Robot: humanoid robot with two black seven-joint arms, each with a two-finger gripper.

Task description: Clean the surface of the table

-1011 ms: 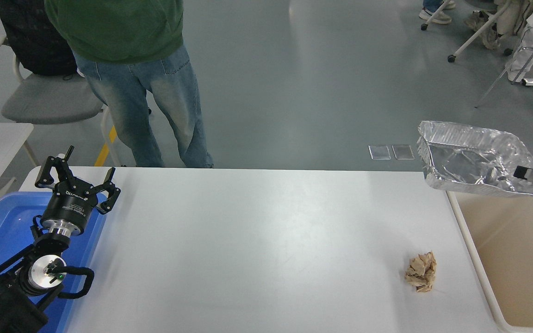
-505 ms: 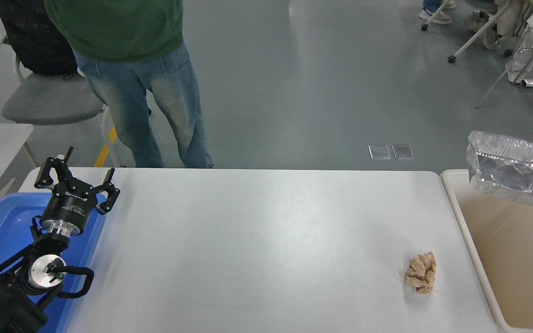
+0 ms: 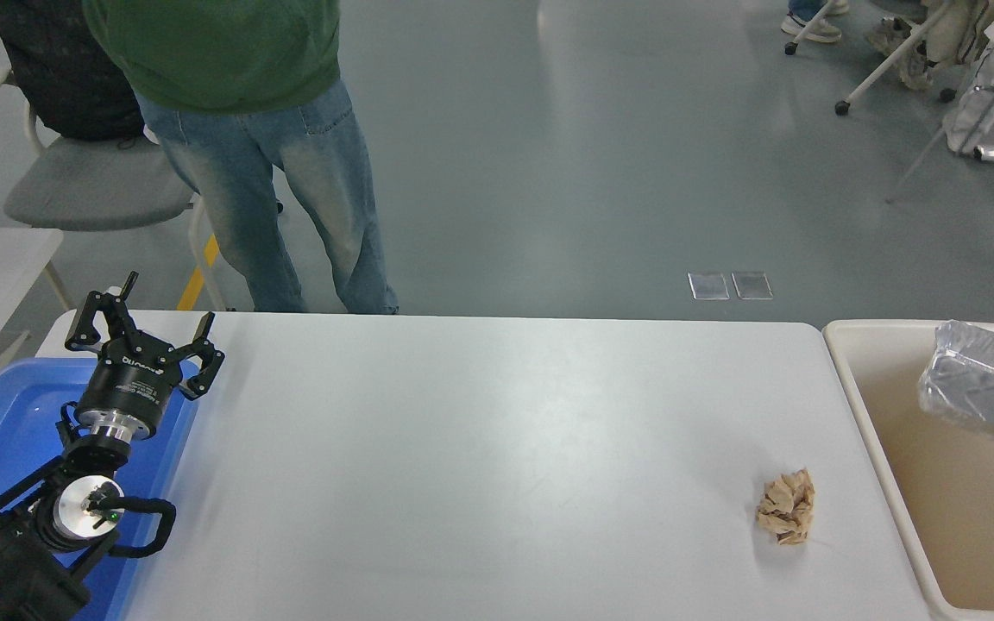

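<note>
Surface: the table surface [image 3: 480, 466], matte white with rounded far corners; fills the middle of the head view; long axis runs left to right across the picture, short axis away from the camera; far edge level and parallel to the picture's top.
Paper: crumpled brown paper wad [image 3: 786, 508] lying on the surface near its right end, just short of the tub's rim, apart from it.
Tub: cream plastic tub [image 3: 872, 405] just beside the surface's right end; long side running away from the camera.
Foil tray: crinkled aluminium foil tray [image 3: 984, 392] in the air over the tub's far part, tilted, cut off by the picture's right edge.
Left gripper: left gripper [image 3: 145, 335] at the lower left, over the far edge of the blue bin; fingers spread apart, holding nothing; pointing away from the camera.
Blue bin: blue bin [image 3: 5, 431] at the surface's left end, under the left arm.
Right arm: out of view.
Person: person in green top and blue jeans [image 3: 264, 155] standing at the far side, toward the left; grey chair [image 3: 91, 185] behind.
</note>
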